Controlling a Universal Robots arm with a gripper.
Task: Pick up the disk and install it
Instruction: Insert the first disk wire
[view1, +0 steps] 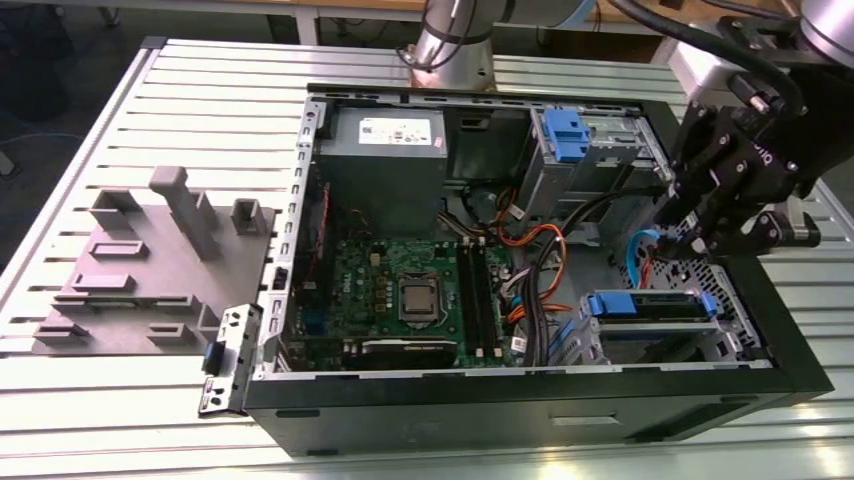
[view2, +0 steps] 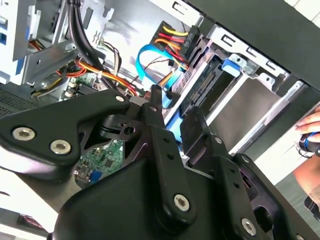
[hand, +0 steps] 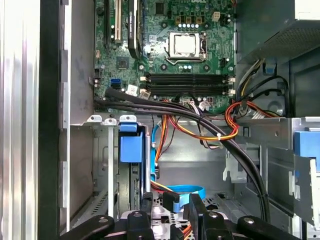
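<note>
Disk (view1: 650, 306) sits edge-up in the drive cage at about 4 o'clock inside the open case (view1: 534, 385) in the exterior view, with blue rails along it. In both wrist views its blue tab end (hand: 131, 145) (view2: 202, 87) shows between the cage's metal walls. The tool (view1: 685, 238) hangs over the case at about 3 o'clock, at 1 o'clock from the disk and apart from it. Its fingers (hand: 169, 201) stand a narrow gap apart and grip nothing; a flat blue cable (hand: 186, 190) shows behind that gap, which the second wrist view shows too (view2: 174, 104). The motherboard (view1: 414, 290) fills the case's middle toward 7 o'clock, a grey box (view1: 387, 150) with a white sticker lies at 11 o'clock, and a bare blue clip (view1: 566, 135) sits in the bay at 1 o'clock. Orange and black wires (hand: 215, 135) run from the board past the cage. The case rests on a slatted desk (view1: 134, 400), with a grey fixture (view1: 147, 260) at 9 o'clock of the case.
</note>
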